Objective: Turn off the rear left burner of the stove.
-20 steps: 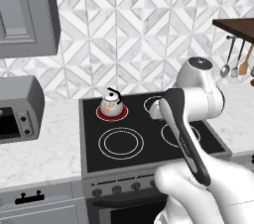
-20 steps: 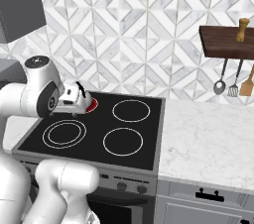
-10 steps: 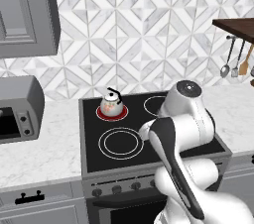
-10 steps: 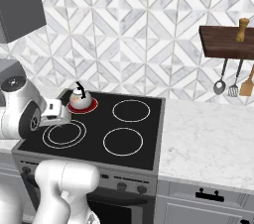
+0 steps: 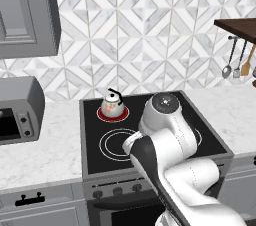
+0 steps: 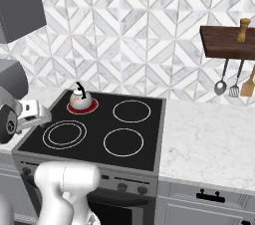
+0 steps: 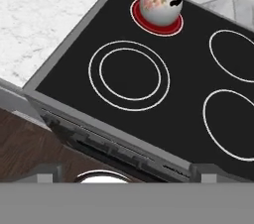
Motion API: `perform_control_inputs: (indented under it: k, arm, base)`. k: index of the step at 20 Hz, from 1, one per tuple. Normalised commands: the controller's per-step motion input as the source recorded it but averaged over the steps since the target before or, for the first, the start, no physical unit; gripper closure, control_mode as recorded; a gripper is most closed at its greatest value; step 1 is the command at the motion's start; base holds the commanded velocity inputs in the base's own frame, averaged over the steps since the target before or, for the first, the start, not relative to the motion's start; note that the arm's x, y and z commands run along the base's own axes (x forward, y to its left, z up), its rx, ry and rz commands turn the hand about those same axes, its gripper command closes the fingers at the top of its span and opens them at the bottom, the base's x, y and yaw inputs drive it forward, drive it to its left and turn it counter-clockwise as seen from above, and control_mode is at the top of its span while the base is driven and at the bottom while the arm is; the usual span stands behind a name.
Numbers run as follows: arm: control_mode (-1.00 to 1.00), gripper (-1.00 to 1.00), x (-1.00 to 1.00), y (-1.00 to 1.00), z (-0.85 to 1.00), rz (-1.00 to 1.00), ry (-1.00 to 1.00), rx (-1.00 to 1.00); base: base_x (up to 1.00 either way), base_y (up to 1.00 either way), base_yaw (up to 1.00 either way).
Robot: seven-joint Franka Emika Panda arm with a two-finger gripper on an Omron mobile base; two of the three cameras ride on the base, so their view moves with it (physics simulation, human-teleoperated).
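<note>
The stove (image 5: 95, 157) is a black glass cooktop with a grey front panel and a row of dark knobs (image 5: 117, 190). Its rear left burner (image 7: 149, 24) glows red under a small white floral kettle (image 7: 159, 3); the same burner (image 6: 74, 109) and kettle (image 5: 112, 105) appear from both sides. My gripper (image 7: 128, 174) hovers above the stove's front left edge, looking down over the front panel (image 7: 114, 144). Its fingertips (image 7: 47, 172) stand far apart with nothing between them, so it is open. From the right base, my hand (image 6: 33, 112) hangs left of the cooktop.
The larger double-ring zone (image 7: 129, 75) lies front left, and two plain ringed zones (image 7: 233, 124) are on the right. A grey toaster oven (image 5: 17, 110) stands on the left counter. A wooden shelf with hanging utensils (image 6: 234, 82) is at the right wall.
The arm has swung down and to the left, from over the cooktop toward the stove's front left edge. Kettle and burner glow are unchanged.
</note>
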Motion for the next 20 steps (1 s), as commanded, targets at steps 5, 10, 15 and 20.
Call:
perform_control_inputs:
  k: [5, 10, 15, 20]
  arm:
    - [-1.0, -1.0, -0.19, 0.31, -0.5, 0.12, -0.17, -0.08]
    - [-1.0, -1.0, -0.1, 0.2, -0.47, 0.13, -0.11, -0.06]
    - [-1.0, -1.0, -0.1, 0.05, -0.42, 0.12, -0.13, -0.04]
    - [-1.0, -1.0, -0.1, 0.04, -0.47, 0.13, -0.16, -0.04]
  base:
    - [0.0, 0.0, 0.0]
    - [0.0, 0.0, 0.0]
    - [0.0, 0.0, 0.0]
    - [0.0, 0.0, 0.0]
